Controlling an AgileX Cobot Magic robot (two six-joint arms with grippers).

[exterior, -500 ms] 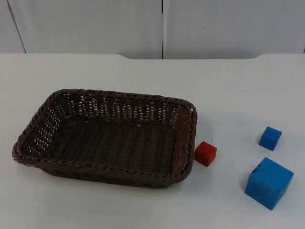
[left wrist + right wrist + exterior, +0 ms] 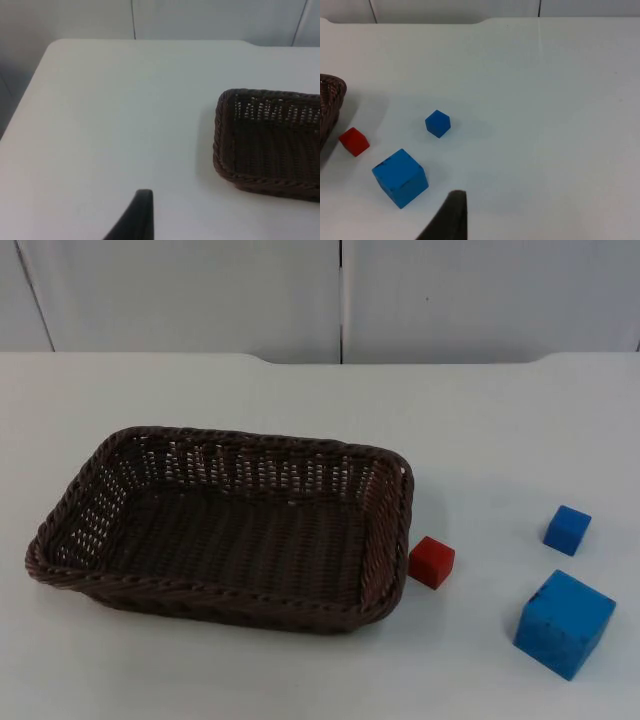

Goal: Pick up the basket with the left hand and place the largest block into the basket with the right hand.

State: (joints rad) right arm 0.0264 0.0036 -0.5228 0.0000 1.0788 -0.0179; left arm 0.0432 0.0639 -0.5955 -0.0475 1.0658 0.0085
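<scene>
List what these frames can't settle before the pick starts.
- Left hand: one fingertip at the left wrist view's edge; open or shut unknown.
- Right hand: same in the right wrist view.
- Basket: cut off by the left wrist view's edge.
- Large blue block: underside hidden.

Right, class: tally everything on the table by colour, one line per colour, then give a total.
Blue: 2, the large blue block and the small blue block
Red: 1, the red block
Brown: 1, the woven basket
Total: 4
</scene>
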